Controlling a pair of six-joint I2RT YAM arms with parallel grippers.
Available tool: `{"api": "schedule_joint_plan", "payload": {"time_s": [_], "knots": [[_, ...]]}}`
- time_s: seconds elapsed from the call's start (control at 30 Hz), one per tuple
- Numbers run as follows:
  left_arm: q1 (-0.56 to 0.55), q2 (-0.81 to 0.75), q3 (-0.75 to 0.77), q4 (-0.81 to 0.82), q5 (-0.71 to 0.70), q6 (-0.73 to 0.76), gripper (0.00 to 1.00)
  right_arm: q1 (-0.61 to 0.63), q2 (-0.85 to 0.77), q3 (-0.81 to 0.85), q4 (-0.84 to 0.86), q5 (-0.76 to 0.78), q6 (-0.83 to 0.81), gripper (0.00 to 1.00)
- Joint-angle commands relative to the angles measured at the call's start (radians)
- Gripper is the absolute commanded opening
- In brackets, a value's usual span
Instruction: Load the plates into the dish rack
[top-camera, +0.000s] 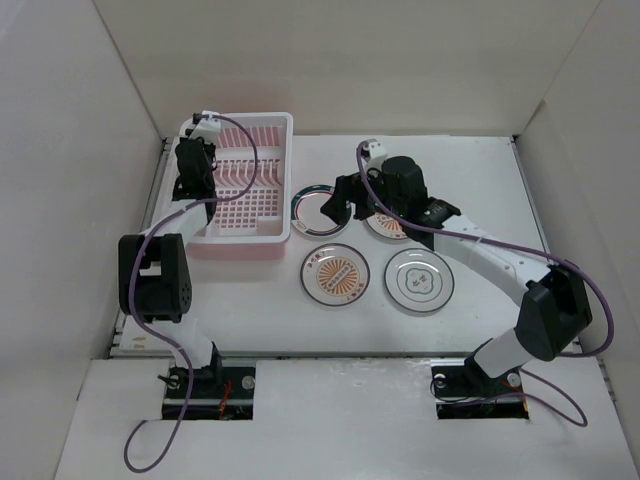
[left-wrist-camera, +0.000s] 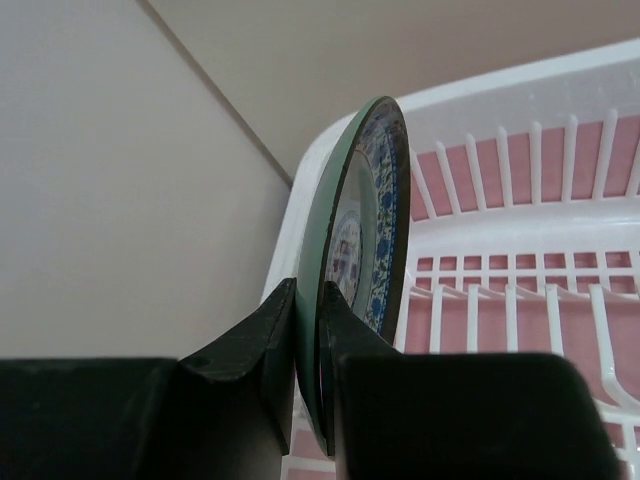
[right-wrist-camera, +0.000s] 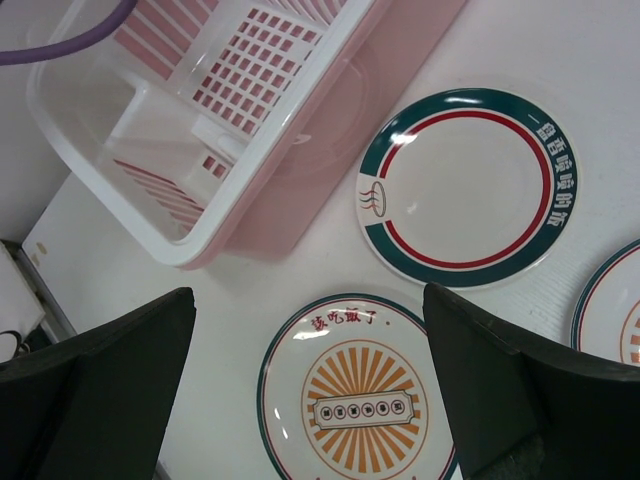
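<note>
Desk (top-camera: 480, 160) white, walled on three sides. Dish rack (top-camera: 283, 180) sits at the far-left corner of the desk, pink with a white rim and white tines inside.

Left arm (top-camera: 150, 275): base at the near edge, elbow folded up by the left edge, forearm reaching far, wrist nearly level over the rack's left side. Right arm (top-camera: 500, 265): base at the near edge, elbow out toward the right edge, forearm slanting back to mid-desk, wrist low over the plates.

Dark green plate (left-wrist-camera: 330, 200), blue pattern on its face, is held upright on edge above the rack (left-wrist-camera: 520, 215), near its far-left corner. Its lower rim is hidden, so cannot tell if it touches the rack floor.

The other four lie flat on the desk, right of the rack:
- teal-rim plate (top-camera: 312, 208), just beside the rack wall
- sunburst plate (top-camera: 335, 273), nearer the near edge
- second sunburst plate (top-camera: 385, 230), mostly under the right wrist
- grey-pattern plate (top-camera: 420, 280), furthest right

Left tool (left-wrist-camera: 306, 310) is clamped on the green plate's rim, one finger on each face. Right tool (right-wrist-camera: 310, 390) has its fingers spread wide and holds nothing; it hovers over the teal-rim plate (right-wrist-camera: 465, 185) and the sunburst plate (right-wrist-camera: 360, 400).
</note>
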Motion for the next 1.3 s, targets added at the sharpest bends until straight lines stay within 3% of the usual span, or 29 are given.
{"api": "schedule_joint_plan", "payload": {"time_s": [0.0, 0.33, 0.93, 1.2, 1.27], "knots": [[0.027, 0.004, -0.005, 0.101, 0.036, -0.049, 0.00, 0.009, -0.022, 0.000, 0.024, 0.009, -0.018, 1.00], [0.027, 0.098, -0.005, 0.055, 0.064, -0.104, 0.00, 0.018, -0.002, 0.009, 0.024, 0.009, -0.018, 1.00], [0.027, 0.119, 0.013, -0.058, 0.030, -0.181, 0.00, 0.018, -0.030, 0.000, 0.014, 0.000, -0.018, 1.00], [0.036, 0.168, 0.102, -0.158, 0.004, -0.237, 0.00, 0.018, -0.030, 0.000, 0.014, 0.000, -0.018, 1.00], [0.036, 0.168, 0.102, -0.158, 0.004, -0.247, 0.12, 0.018, -0.030, 0.000, 0.014, 0.000, -0.018, 1.00]]}}
